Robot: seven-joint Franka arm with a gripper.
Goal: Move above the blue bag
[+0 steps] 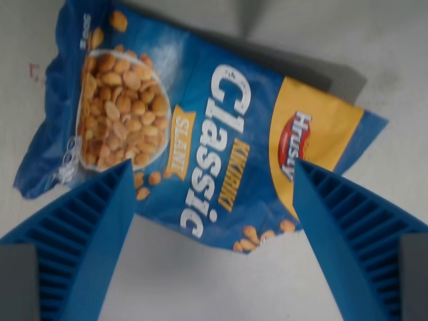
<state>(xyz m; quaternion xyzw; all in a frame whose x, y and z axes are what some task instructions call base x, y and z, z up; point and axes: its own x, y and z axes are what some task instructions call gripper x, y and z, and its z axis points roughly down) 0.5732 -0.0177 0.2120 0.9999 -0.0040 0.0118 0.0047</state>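
Observation:
A blue snack bag (200, 127) printed with "Classic" and a bowl of nuts lies flat on the pale table, filling most of the wrist view. It has a yellow panel with a red logo toward the wrist view's right. My gripper (212, 170) hangs directly over the bag's lower part, open, with nothing between the fingers. Its two ribbed blue fingers (87, 234) rise from the bottom corners, one at each side of the bag.
Pale grey tabletop (214, 281) surrounds the bag. A dark shadow (321, 70) falls behind the bag at the upper right. A small red mark (33, 69) sits on the table at the far left.

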